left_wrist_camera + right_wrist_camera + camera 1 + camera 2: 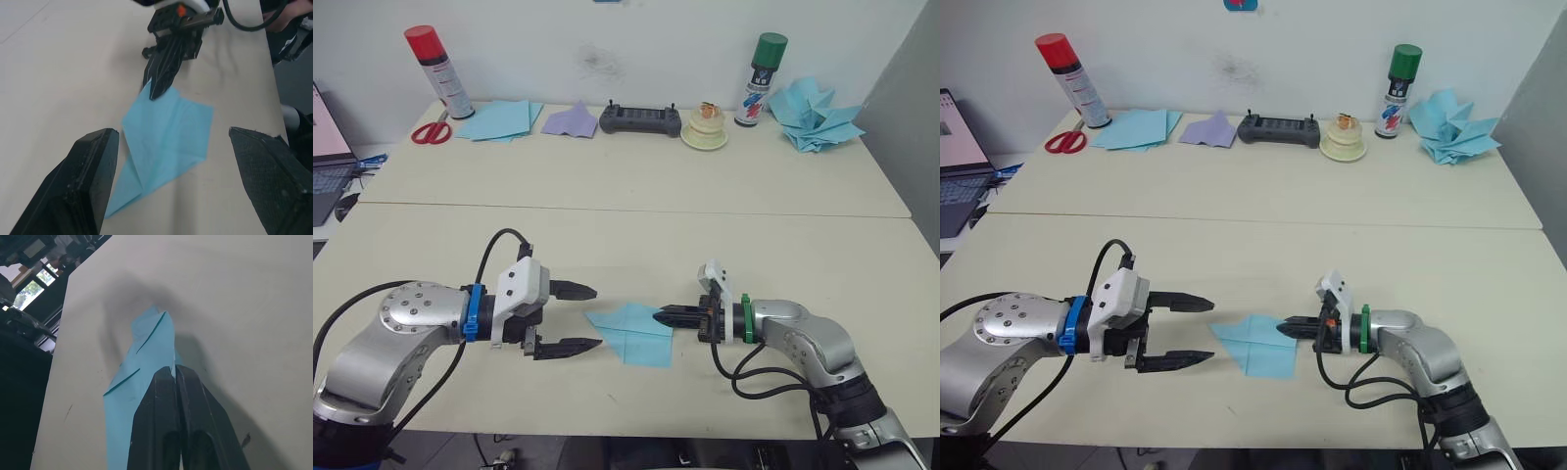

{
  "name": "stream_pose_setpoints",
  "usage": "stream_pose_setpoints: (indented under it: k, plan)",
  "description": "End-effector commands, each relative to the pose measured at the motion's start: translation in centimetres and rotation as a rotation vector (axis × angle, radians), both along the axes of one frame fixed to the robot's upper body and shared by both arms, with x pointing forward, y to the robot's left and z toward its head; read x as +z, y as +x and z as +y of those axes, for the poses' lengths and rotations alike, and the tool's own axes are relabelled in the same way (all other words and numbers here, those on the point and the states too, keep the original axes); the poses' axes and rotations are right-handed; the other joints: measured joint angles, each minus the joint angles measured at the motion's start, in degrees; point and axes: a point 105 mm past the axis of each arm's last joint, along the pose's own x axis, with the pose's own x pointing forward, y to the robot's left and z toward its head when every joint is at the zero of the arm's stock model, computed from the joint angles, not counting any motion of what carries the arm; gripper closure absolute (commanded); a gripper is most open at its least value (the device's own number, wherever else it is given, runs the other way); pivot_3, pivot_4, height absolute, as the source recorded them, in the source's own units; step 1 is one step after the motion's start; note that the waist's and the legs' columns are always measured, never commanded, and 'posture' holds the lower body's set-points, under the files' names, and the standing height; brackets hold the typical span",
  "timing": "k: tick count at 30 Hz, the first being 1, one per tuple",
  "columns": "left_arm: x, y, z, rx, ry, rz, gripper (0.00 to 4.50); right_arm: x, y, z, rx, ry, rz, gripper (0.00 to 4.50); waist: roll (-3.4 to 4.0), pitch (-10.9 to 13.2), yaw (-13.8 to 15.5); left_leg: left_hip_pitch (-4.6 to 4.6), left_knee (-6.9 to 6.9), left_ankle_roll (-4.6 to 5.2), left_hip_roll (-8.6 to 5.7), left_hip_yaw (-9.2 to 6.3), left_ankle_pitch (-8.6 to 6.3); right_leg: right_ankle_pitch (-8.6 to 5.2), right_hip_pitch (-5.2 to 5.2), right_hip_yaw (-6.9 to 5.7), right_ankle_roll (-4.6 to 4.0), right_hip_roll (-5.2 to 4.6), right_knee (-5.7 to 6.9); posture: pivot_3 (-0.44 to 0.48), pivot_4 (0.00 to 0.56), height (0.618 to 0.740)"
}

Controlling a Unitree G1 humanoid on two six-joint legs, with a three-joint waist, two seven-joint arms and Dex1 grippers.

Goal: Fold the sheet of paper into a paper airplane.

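Presently, the wide cream counter [607, 235] carries all items. On its near half lies the partly folded light-blue sheet of paper [634, 333], flat on the surface, with diagonal creases and a point toward the left arm. The left tool [570, 318] hovers just beside that point, its two black fingers [80, 186] spread wide apart and grasping nothing; the paper lies between and ahead of them in the left wrist view. The right tool [664, 315] has its fingers pressed together, clenched on the right edge of the sheet of paper, as the right wrist view confirms.

Along the far edge, from left to right: a red-capped spray can [437, 70], red-handled scissors [431, 131], a stack of light-blue sheets [499, 119], a lavender paper dart [570, 119], a dark grey handheld controller [641, 120], a small cream dish holding a pastry [705, 130], a green-capped spray can [762, 80] and a heap of light-blue paper darts [815, 116]. A laptop [328, 162] stands at the far left.
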Motion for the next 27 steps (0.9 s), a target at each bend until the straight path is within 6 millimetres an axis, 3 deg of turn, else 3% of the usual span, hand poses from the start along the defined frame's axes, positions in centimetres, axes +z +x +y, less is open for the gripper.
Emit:
stream_pose_setpoints:
  k: [1, 4, 7, 8, 10, 14, 19, 22, 27]
  plan:
    - [1.7, 1.1, 1.6, 0.107, -0.085, 0.033, 0.53, 4.7, 0.8, 0.7, 0.021, 0.082, -0.233, 4.48, 0.02, 0.01, -0.09, 0.0, 0.01, 0.0, 0.01, -0.01, 0.0, 0.0, 0.0, -0.01, 0.0, 0.0, 0.01, 0.0, 0.15, 0.74]
    - [4.0, 3.1, 4.7, 0.271, -0.165, 0.037, 0.53, 8.8, 2.0, 1.0, 0.075, 0.018, -0.614, 4.48, 0.14, 0.13, -0.24, 0.01, 0.09, 0.0, 0.01, -0.02, 0.0, -0.05, -0.02, -0.02, 0.1, 0.03, 0.06, 0.0, 0.15, 0.74]
    - [5.5, 4.2, 6.7, 0.371, -0.21, 0.011, 0.53, 10.7, 2.9, 1.4, 0.103, -0.071, -0.971, 4.48, 0.13, 0.12, -0.21, -0.03, 0.23, 0.01, 0.02, -0.22, 0.0, -0.05, 0.05, -0.19, 0.11, 0.07, 0.05, 0.0, 0.15, 0.74]
    - [5.7, 4.4, 7.2, 0.395, -0.215, 0.007, 0.53, 10.9, 2.8, 1.7, 0.127, -0.097, -1.094, 4.48, 0.13, 0.12, -0.21, -0.04, 0.24, 0.0, 0.02, -0.24, 0.0, -0.05, 0.06, -0.21, 0.11, 0.06, 0.05, 0.0, 0.15, 0.74]
    - [4.9, 4.4, 7.9, 0.425, -0.182, -0.002, 0.53, 9.4, 1.9, 2.1, 0.224, -0.155, -1.251, 4.48, 0.12, 0.12, -0.19, -0.05, 0.23, 0.0, 0.01, -0.22, 0.0, 0.02, 0.07, -0.21, -0.01, 0.03, 0.04, 0.0, 0.15, 0.74]
    - [2.8, 3.5, 7.7, 0.417, -0.132, 0.024, 0.53, 4.0, 0.2, 1.8, 0.349, -0.283, -1.299, 4.48, 0.13, 0.11, 0.2, -0.24, 0.27, -0.04, 0.04, -0.02, 0.02, 0.04, 0.02, -0.21, -0.11, -0.11, 0.0, 0.0, 0.15, 0.74]
    - [2.1, 2.9, 7.4, 0.409, -0.118, 0.033, 0.53, 2.7, -1.2, 1.9, 0.368, -0.261, -1.253, 4.48, 0.14, 0.12, 0.7, -0.51, 0.73, -0.06, 0.09, 0.14, -0.01, 0.11, -0.17, -0.16, -0.12, -0.13, 0.22, 0.0, 0.15, 0.74]
    - [1.8, 2.8, 6.9, 0.394, -0.116, 0.04, 0.53, 2.1, -2.1, 1.3, 0.393, -0.247, -1.151, 3.9, 0.14, 0.12, 0.98, -0.3, 0.8, -0.05, 0.08, 0.08, -0.01, 0.1, 0.08, -0.18, -0.12, -0.11, 0.24, 0.0, 0.15, 0.74]
    - [1.4, 2.7, 6.2, 0.363, -0.104, 0.047, 0.53, 2.6, -4.4, -0.5, 0.443, -0.13, -0.898, 2.15, 0.14, 0.12, 1.39, -0.14, 0.91, -0.05, 0.05, 0.1, -0.01, 0.11, 0.19, -0.16, -0.08, -0.08, 0.43, 0.0, 0.15, 0.74]
